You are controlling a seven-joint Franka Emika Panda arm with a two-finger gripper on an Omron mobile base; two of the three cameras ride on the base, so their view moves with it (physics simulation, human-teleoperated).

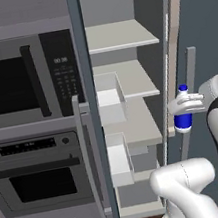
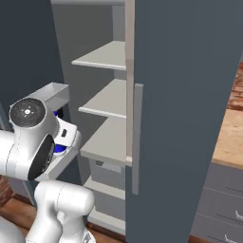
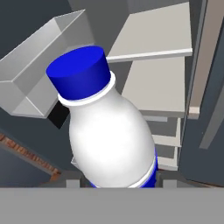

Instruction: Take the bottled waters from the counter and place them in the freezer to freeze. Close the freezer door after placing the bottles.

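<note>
Pale freezer shelves (image 1: 118, 35), seemingly bare.

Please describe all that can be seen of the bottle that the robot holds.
The bottle is small, white plastic by its look, with a blue cap and a dark blue band around its lower part. It stands upright in the air, gripped at its middle by the claw, before the open freezer at the height of the middle shelves. Nothing else touches it.

Glossy white rounded arm (image 1: 187, 181), dark grey joint sleeve with small pale lettering, speckled grey round end cap, white gripper (image 1: 187, 102)
</note>
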